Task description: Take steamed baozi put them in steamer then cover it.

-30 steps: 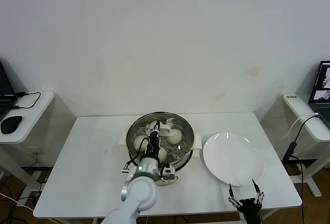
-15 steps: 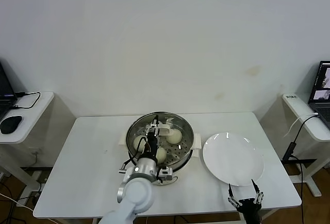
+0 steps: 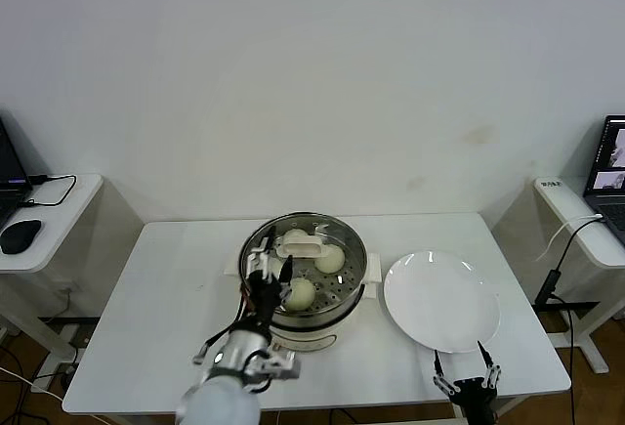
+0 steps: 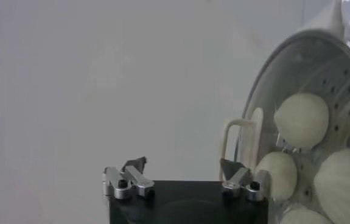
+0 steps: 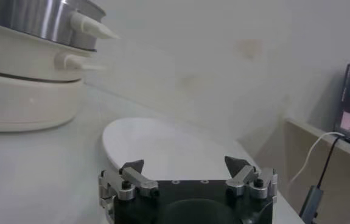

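The right gripper (image 3: 467, 383) sits parked at the near edge of the table (image 3: 166, 288), its fingers (image 5: 132, 168) spread wide with nothing between them. Just beyond those fingers lies the white plate (image 3: 441, 301), bare. In the right wrist view the plate (image 5: 162, 146) spreads out directly ahead of the fingertips, and the cream pot base (image 5: 22, 91) stands farther off to one side.

The left gripper (image 3: 265, 277) hangs over the near left rim of the steamer (image 3: 350, 249), its fingers (image 4: 135, 165) spread apart and holding nothing. In the left wrist view one fingertip stands off against bare wall, while the other is close beside the lid handle (image 4: 235, 137) and a bun (image 4: 276, 175).

The steamer stands mid-table, just left of the plate. Inside it, the steamed baozi (image 3: 299, 292) rest on the perforated floor: one just beyond the left fingers on the near side, one (image 3: 329, 260) farther back toward the right, and a third partly hidden behind the fingers. The left wrist view shows four buns (image 4: 301, 120) clustered in the basket. A glass lid (image 3: 305, 243) with a cream handle lies over the whole basket.

Beyond the table stands a plain white wall (image 3: 312, 73).
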Robot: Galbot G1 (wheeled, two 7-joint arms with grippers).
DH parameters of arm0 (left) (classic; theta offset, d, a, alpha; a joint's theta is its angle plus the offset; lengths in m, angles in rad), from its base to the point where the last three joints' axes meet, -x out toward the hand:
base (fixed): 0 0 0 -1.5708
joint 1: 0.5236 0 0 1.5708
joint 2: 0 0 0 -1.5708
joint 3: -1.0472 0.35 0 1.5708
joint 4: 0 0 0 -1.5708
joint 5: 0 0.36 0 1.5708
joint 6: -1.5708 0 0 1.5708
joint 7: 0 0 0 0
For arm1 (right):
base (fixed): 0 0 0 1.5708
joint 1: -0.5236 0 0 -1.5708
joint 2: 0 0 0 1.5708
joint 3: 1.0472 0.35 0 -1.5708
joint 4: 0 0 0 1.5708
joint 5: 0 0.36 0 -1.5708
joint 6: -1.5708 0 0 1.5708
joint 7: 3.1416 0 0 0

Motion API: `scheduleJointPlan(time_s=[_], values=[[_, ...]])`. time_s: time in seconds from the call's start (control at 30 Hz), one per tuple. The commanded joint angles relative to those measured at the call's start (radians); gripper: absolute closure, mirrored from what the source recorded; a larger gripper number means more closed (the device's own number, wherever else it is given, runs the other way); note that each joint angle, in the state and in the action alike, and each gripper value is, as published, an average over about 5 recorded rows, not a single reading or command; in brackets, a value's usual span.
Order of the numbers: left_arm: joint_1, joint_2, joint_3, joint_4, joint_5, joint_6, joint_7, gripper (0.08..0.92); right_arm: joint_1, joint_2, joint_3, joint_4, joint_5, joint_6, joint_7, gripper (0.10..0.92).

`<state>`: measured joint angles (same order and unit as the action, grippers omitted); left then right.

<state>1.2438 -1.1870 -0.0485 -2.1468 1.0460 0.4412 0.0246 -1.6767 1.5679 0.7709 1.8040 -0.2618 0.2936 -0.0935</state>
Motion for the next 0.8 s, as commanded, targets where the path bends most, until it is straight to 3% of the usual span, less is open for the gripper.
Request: scheduleJointPlan(time_s=[0.03, 0.17, 0.4, 0.63, 0.8], values=[[0.383, 0.072, -0.397, -0.15, -1.101, -0.349, -0.309, 0.178, -0.003, -0.012, -0.01, 0.016, 0.026, 0.013, -0.003, 0.203], [0.468, 0.022, -0.499, -0.107, -1.252, -0.426, -0.346, 0.177, -0.012, -0.038, -0.035, 0.034, 0.076, 0.024, -0.01, 0.203], [0.578, -0.043, -0.511, -0.03, -1.311, -0.52, -0.339, 0.177, -0.039, -0.109, -0.062, 0.057, 0.154, 0.021, -0.03, 0.203], [0.599, -0.041, -0.538, 0.124, -1.331, -0.65, -0.253, 0.177, -0.061, -0.135, -0.097, 0.087, 0.184, -0.004, -0.045, 0.203], [0.612, -0.048, -0.54, 0.147, -1.333, -0.654, -0.199, 0.177, -0.068, -0.143, -0.125, 0.106, 0.191, -0.021, -0.052, 0.203]])
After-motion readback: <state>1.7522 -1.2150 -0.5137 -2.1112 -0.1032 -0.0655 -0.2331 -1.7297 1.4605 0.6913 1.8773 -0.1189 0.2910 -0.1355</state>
